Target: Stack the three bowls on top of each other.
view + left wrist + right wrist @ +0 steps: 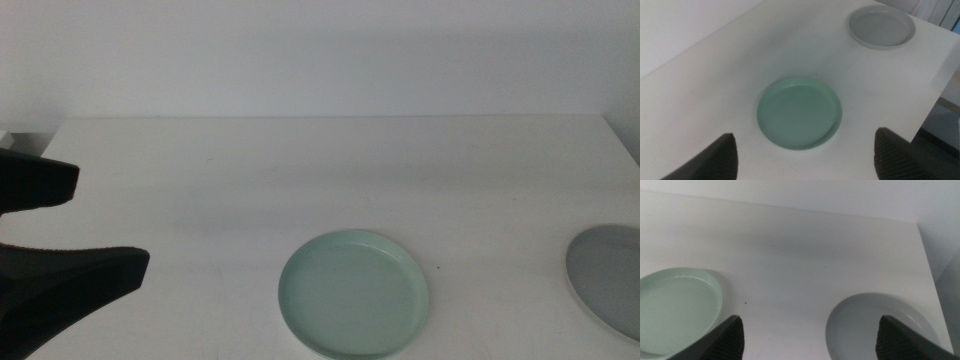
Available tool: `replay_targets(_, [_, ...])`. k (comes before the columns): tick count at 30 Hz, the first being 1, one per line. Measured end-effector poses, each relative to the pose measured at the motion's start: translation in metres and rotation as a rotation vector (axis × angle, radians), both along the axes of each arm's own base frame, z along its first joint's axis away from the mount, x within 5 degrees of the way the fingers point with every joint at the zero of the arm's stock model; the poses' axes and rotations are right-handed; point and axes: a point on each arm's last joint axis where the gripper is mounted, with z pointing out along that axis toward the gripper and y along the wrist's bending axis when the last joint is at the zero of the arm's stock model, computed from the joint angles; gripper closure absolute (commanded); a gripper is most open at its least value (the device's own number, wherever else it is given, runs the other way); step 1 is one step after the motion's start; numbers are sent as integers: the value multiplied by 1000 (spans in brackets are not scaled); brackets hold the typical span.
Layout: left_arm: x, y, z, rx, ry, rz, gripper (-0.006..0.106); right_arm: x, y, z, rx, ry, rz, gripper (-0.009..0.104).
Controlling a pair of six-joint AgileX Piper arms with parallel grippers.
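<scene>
The pale mint green bowl (354, 293) sits near the table's front, about at the middle; it also shows in the left wrist view (799, 113) and the right wrist view (675, 307). The grey bowl (612, 280) lies at the far right, cut by the picture's edge; it also shows in the left wrist view (882, 27) and the right wrist view (875, 327). The white bowl is out of view. My left gripper (113, 221) is open and empty at the table's left, well apart from the green bowl. My right gripper (812, 337) is open, above the grey bowl's near side.
The white table (330, 170) has its far edge against a pale wall. Its right edge (927, 255) runs close beside the grey bowl. The table's front edge (935, 95) drops off to a dark floor.
</scene>
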Motion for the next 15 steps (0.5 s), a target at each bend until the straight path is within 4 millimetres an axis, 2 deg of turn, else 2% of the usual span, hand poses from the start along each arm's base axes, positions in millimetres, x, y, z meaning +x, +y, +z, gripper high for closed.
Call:
replay_targets(3, [0, 0, 0, 0, 0, 0, 10, 18, 2, 21, 9, 82, 1, 25])
replay_targets(6, [0, 0, 0, 0, 0, 0, 10, 38, 3, 34, 40, 227, -21, 25])
replay_targets(10, [0, 0, 0, 0, 0, 0, 10, 69, 2, 39, 6, 372, -46, 25])
replay_targets(15, [0, 0, 0, 0, 0, 0, 10, 102, -8, 27, -8, 493, -104, 25])
